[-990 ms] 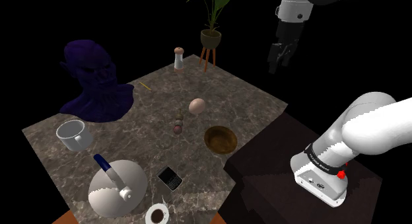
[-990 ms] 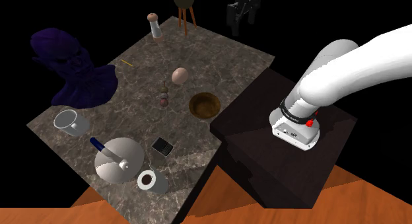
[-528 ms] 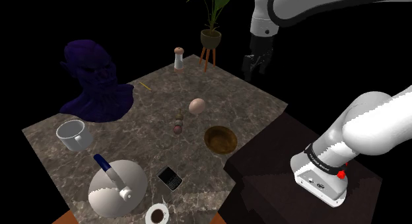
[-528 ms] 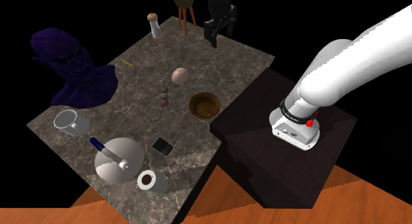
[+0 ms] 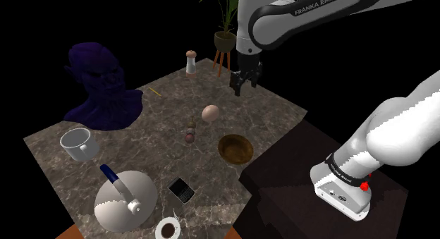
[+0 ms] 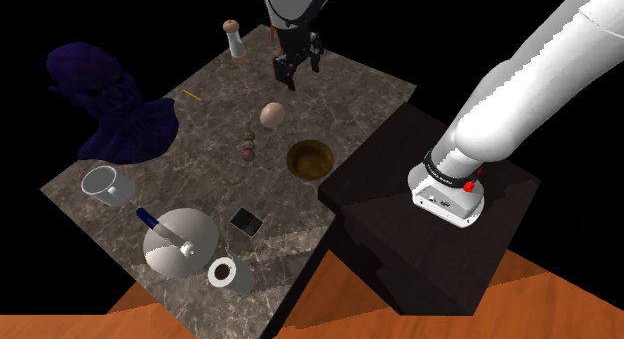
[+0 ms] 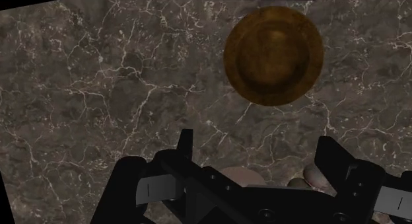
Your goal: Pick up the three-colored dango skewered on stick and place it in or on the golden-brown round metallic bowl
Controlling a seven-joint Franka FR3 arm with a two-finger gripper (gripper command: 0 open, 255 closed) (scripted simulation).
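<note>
Three dull-toned balls on a stick, the dango skewer, lie on the dark marbled tabletop. The golden-brown round metallic bowl sits near, to their right in the shoulder view. My all-black two-finger gripper hovers over the table's far side, fingers apart and empty, I judge ready for the grasp.

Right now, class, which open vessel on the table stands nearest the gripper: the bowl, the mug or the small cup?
The golden-brown bowl. The white mug and the small cup of dark liquid both sit much farther from the gripper.
</note>
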